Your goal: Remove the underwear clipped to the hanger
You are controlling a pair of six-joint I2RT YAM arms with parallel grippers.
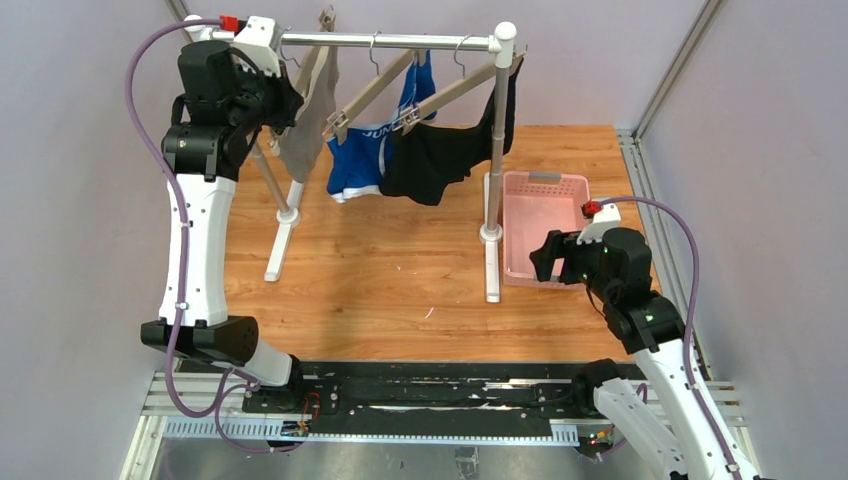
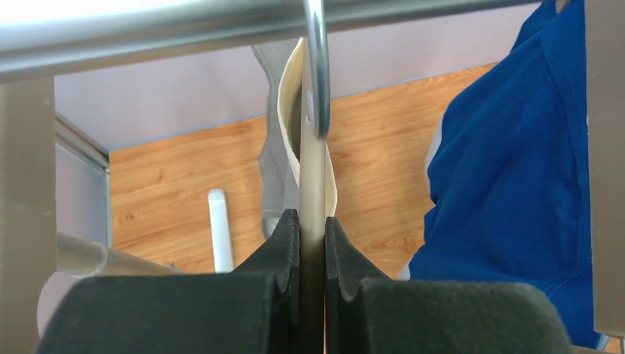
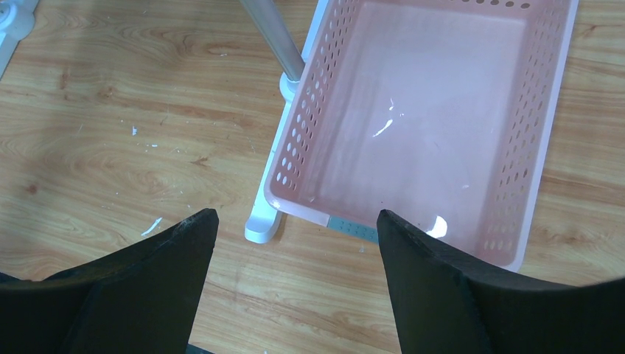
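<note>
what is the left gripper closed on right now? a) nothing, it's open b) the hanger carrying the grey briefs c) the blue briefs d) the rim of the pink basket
b: in the left wrist view the left gripper has both fingers pressed flat against the pale hanger, with the grey briefs hanging just behind it.

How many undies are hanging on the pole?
3. The grey underwear hangs leftmost, on the hanger pinched by the left fingers; the blue underwear is in the middle; the black underwear is rightmost, near the pink basket. None looks hidden.
</note>
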